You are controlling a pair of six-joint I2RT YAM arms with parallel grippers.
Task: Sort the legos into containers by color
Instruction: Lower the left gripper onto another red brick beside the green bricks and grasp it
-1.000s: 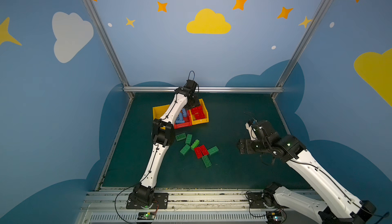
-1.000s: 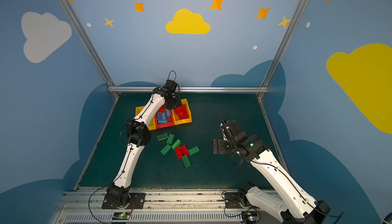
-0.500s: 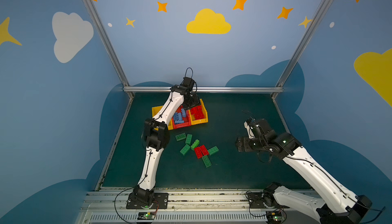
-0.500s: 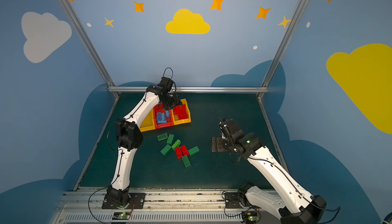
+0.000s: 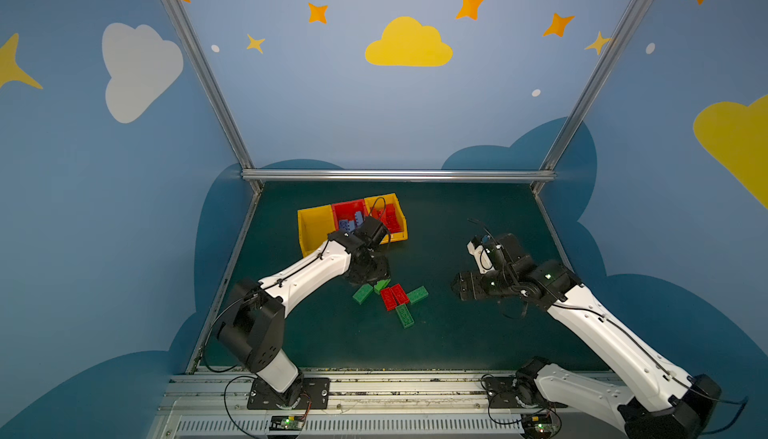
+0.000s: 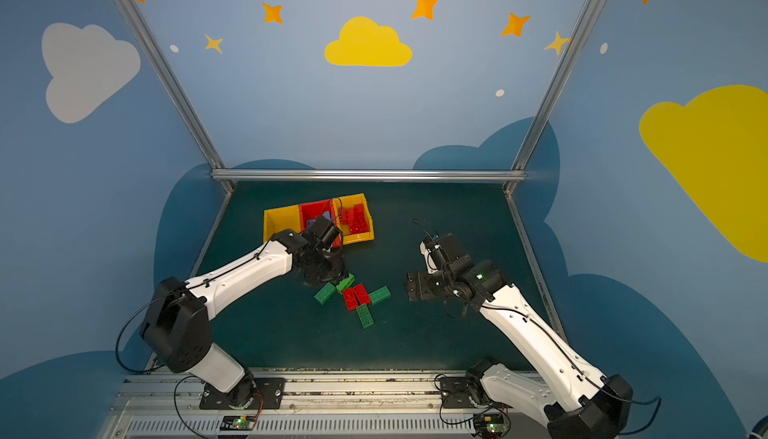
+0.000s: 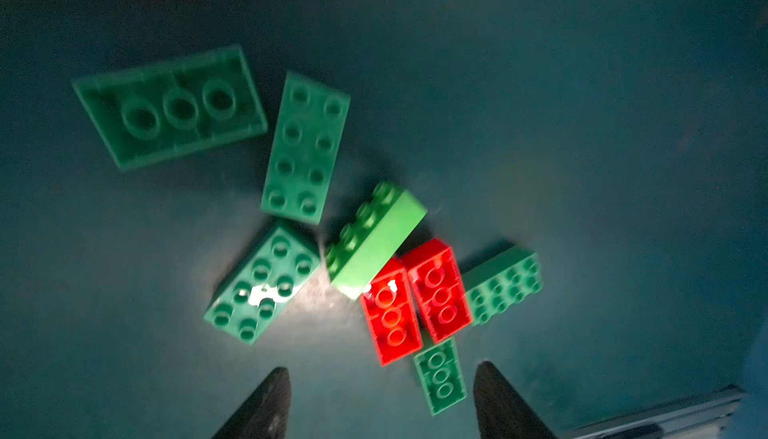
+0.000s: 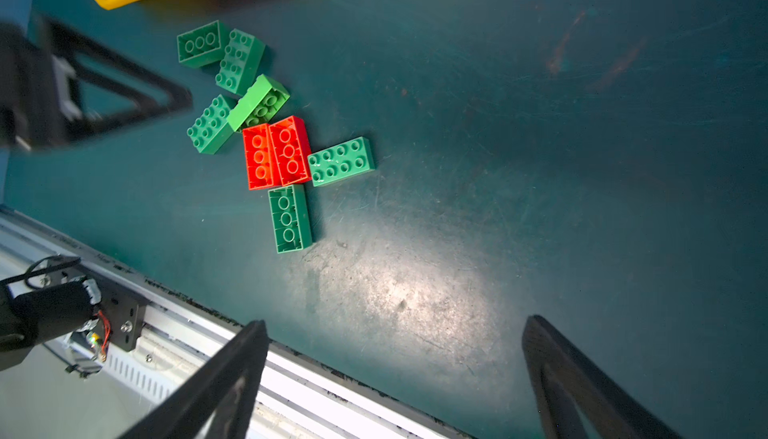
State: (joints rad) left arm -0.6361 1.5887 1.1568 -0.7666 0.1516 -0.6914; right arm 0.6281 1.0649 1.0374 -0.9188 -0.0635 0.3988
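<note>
Red pair (image 7: 436,291) (undersides up) sits among loose green legos (image 5: 363,293) on surface (image 5: 457,216), just ahead of left gripper (image 7: 382,368); fingers (image 7: 266,408) spread & empty, bricks' long axes cross the closing line. Right gripper (image 8: 395,322) spread, empty, well apart.

legos (image 5: 400,293) clustered in front, containers (image 5: 315,227) behind (more legos inside)

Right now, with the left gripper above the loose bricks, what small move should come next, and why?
Probably lower the left gripper onto the nearer red brick. Its jaws stand open and empty just short of it, and it lies underside up beside a second red brick. The rightmost yellow bin already holds red bricks, so it likely belongs there.
</note>
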